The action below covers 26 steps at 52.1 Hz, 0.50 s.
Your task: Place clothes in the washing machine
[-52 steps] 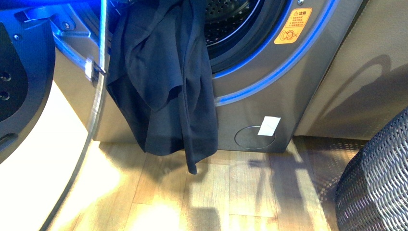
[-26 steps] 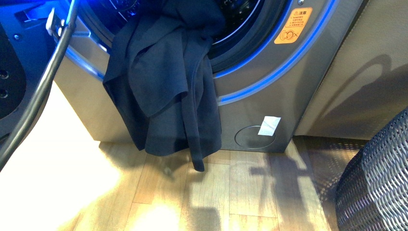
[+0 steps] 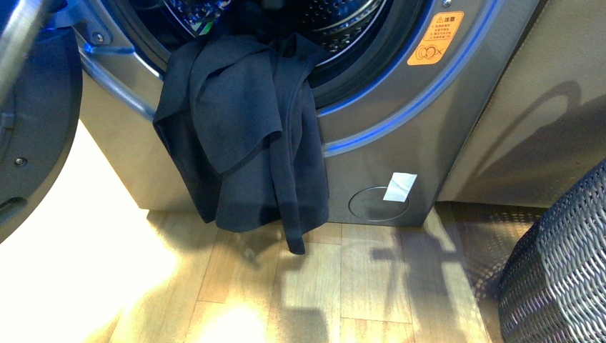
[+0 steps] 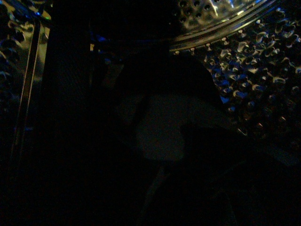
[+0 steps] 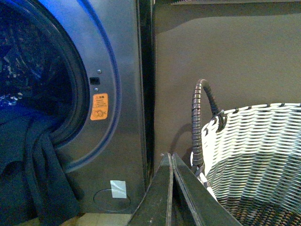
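The task is judged to be partly done. The clothes are seen draped over the lower lip of the porthole of the washing machine. A small upper portion is tucked inside the perforated drum, while the greater part is left hanging outside, down the front panel of the washing machine. A long strap-like end is let down towards the wooden floor; whether it touches cannot be told. The door is swung open to the left of the washing machine's opening, so the way in is not blocked. The right gripper is shown with its fingers pressed together and nothing held between them, off to the right of the washing machine and beside the woven basket, well apart from the clothes. The left wrist view is dark, but the left gripper is told from it to be inside the drum. How far the left gripper is open, and whether anything is held by it, cannot be told. What is left, it is judged, is for the hanging fabric to be gathered and pushed over the lip until all is contained in the drum.
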Motion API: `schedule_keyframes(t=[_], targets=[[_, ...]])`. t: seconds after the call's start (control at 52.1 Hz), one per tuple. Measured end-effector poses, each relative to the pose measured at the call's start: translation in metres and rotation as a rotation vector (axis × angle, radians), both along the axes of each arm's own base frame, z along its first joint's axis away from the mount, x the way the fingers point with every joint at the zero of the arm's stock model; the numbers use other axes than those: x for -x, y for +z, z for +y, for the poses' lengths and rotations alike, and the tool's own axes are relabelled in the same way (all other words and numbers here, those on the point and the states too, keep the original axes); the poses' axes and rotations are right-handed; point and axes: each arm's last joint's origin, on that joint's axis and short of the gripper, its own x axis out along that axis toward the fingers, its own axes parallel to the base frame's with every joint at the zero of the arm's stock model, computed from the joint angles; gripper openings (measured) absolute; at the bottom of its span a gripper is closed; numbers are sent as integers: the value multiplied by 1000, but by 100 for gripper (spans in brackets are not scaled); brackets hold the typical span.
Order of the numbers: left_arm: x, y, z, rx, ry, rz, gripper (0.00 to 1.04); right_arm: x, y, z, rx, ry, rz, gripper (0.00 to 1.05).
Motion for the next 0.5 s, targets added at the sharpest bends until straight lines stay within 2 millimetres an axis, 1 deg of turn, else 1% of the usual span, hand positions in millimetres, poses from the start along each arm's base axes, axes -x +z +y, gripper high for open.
schedule_keyframes(t=[0.211, 0.499], targets=[[30, 9, 2, 36, -25, 8, 98, 0, 0, 0, 0, 0, 0, 2], [77, 8, -20, 57, -46, -27, 98, 0, 0, 0, 0, 0, 0, 2]])
